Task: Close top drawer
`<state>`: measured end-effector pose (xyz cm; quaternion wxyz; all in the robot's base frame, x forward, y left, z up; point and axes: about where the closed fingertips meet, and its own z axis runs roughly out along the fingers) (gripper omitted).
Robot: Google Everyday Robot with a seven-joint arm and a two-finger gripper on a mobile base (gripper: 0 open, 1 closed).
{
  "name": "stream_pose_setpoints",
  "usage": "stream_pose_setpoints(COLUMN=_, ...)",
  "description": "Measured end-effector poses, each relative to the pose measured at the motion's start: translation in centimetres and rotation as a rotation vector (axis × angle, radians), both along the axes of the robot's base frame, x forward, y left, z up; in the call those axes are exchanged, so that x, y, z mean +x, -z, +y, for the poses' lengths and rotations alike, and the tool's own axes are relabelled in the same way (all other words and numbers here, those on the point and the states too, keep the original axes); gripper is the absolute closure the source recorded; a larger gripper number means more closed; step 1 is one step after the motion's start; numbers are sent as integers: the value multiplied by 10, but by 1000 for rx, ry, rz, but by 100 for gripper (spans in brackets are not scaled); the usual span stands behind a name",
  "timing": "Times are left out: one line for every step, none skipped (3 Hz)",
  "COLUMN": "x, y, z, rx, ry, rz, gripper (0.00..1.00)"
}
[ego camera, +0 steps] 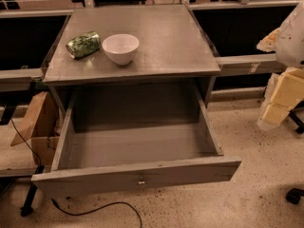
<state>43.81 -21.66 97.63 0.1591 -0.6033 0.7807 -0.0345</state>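
This looks like a robotics lab or test space rather than a home. The floor (256,141) is hard, speckled and bare, with a black cable (90,210) trailing loose across it. A plain grey cabinet (156,42) stands before long dark-panelled benches (237,27). A worn cardboard box (40,127) slumps at its left, and a chair caster (294,196) shows at right. The robot's gripper (280,99) hangs at the right edge, beside the cabinet.
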Motion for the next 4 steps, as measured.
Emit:
stream_pose_setpoints(x=0, y=0, z=0, rx=0, ry=0, rz=0, gripper=0)
stream_pose_setpoints(x=-1, y=-3, z=2, rx=22, ry=0, rz=-13, gripper=0)
stream_pose_setpoints(x=6, y=-2, z=22, rx=59, ry=28, rz=-33, gripper=0)
stream_pose_setpoints(x=18, y=5, z=46, rx=113, ry=55, rz=-47, gripper=0)
